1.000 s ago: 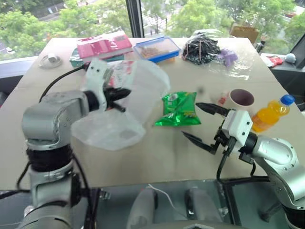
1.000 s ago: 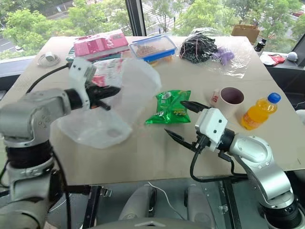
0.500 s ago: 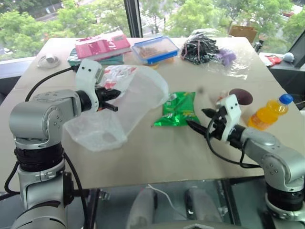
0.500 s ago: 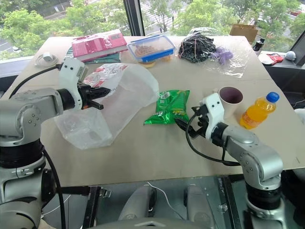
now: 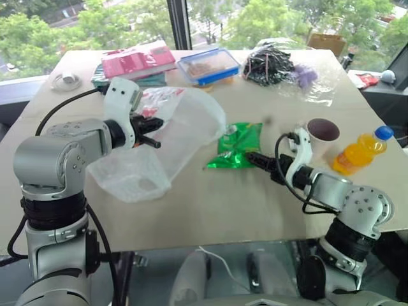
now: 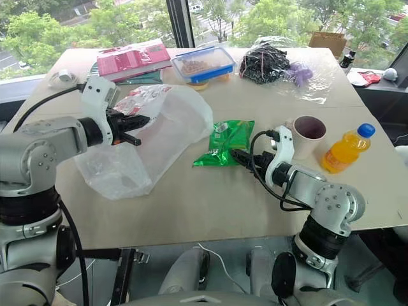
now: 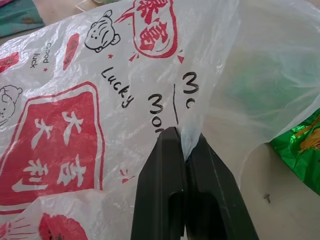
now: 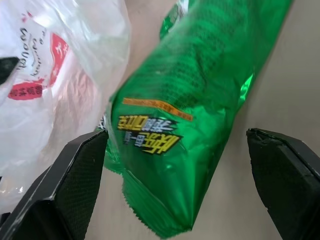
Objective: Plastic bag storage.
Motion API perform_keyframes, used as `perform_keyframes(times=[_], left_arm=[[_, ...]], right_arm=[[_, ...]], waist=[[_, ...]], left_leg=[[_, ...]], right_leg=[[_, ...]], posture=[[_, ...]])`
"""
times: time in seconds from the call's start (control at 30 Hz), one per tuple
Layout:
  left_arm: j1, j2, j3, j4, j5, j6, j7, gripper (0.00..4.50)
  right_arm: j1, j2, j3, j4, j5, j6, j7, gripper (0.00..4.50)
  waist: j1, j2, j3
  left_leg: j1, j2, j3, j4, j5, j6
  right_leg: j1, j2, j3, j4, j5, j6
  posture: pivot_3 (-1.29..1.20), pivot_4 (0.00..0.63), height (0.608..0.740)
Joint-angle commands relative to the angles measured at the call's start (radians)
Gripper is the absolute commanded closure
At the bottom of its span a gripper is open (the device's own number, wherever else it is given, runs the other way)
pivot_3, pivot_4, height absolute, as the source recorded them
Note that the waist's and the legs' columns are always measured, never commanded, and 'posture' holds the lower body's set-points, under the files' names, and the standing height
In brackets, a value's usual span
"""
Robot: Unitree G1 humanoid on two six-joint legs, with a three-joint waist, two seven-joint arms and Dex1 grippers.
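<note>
While the left gripper [image 7: 181,145] has its fingers pinched tight on a fold of the plastic bag [image 5: 167,137], the bag hangs off that grip and drapes onto the bench [image 5: 210,204], just beside the green snack packet [image 5: 239,144], on the packet's left. Right gripper [image 8: 180,170] has its fingers spread wide on either side of the packet's near end, not touching it. If those fingers close they catch the packet, to go into the bag. Risk: thin film could slip or tear at the left pinch. Cup [image 5: 322,132] and orange bottle [image 5: 361,150], right of the packet, could get knocked.
</note>
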Motion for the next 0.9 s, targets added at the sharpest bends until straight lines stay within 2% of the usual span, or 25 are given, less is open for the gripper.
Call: perform_keyframes(times=[0.03,0.13,0.3,0.4,0.5,0.7,0.8,0.9], left_arm=[[-0.020,0.004,0.003,-0.049,-0.023,-0.004,0.007,4.45],[-0.018,0.012,0.002,-0.060,-0.034,-0.004,0.008,4.50],[-0.003,0.029,-0.014,-0.062,-0.026,-0.035,0.014,4.50],[-0.009,0.012,-0.004,-0.041,-0.020,-0.057,0.035,4.50],[-0.009,0.010,-0.006,-0.031,-0.022,-0.076,0.041,4.50],[-0.011,0.017,-0.018,-0.012,-0.029,-0.123,0.026,4.50],[-0.002,0.035,-0.044,-0.019,-0.027,-0.158,0.003,4.50],[0.004,0.038,-0.049,-0.021,-0.032,-0.170,-0.008,4.50]], right_arm=[[-0.073,0.033,-0.040,0.064,-0.010,0.006,-0.037,0.00],[-0.093,0.027,-0.040,0.088,-0.029,0.004,-0.036,0.83],[-0.067,-0.015,0.013,0.069,-0.040,-0.041,-0.003,3.05],[-0.013,-0.105,0.063,-0.015,0.027,-0.061,0.101,4.45],[0.016,-0.188,0.028,-0.091,0.152,-0.022,0.217,4.45],[0.083,-0.355,-0.017,-0.156,0.427,0.006,0.354,4.45],[0.093,-0.391,-0.007,-0.153,0.592,-0.040,0.354,4.45],[0.105,-0.434,0.038,-0.133,0.765,-0.138,0.290,4.45]], waist=[[-0.007,0.000,0.000],[-0.012,0.000,0.000],[-0.018,0.001,0.000],[-0.016,0.001,0.001],[-0.017,0.001,0.001],[-0.018,0.002,0.001],[-0.021,0.002,0.001],[-0.020,0.002,0.001]], left_leg=[[0.000,0.000,0.000,0.000,0.000,0.000],[0.000,0.000,0.000,0.000,0.000,0.000],[0.000,0.000,0.000,-0.002,0.000,0.000],[0.000,0.000,0.000,-0.002,0.000,0.000],[-0.001,0.000,0.000,-0.002,0.000,0.000],[-0.001,0.000,0.000,-0.003,0.000,0.000],[0.000,0.000,0.001,-0.003,0.000,0.000],[0.000,0.001,0.001,-0.003,0.000,0.000]], right_leg=[[0.000,0.000,0.000,0.000,0.000,0.000],[0.000,0.000,0.000,0.000,0.000,0.000],[0.000,0.000,0.000,0.000,0.000,0.000],[0.000,0.000,0.000,-0.001,0.000,0.000],[0.000,0.000,0.000,-0.002,0.000,0.000],[0.000,0.000,0.000,-0.002,0.000,0.000],[0.000,0.000,0.001,-0.002,0.000,0.000],[0.000,0.000,0.001,-0.002,0.000,0.000]], posture=[[0.00,0.150,0.740],[0.00,0.150,0.740],[0.00,0.150,0.740],[0.00,0.150,0.740],[0.00,0.150,0.740],[0.00,0.150,0.740],[0.00,0.150,0.740],[0.00,0.150,0.740]])
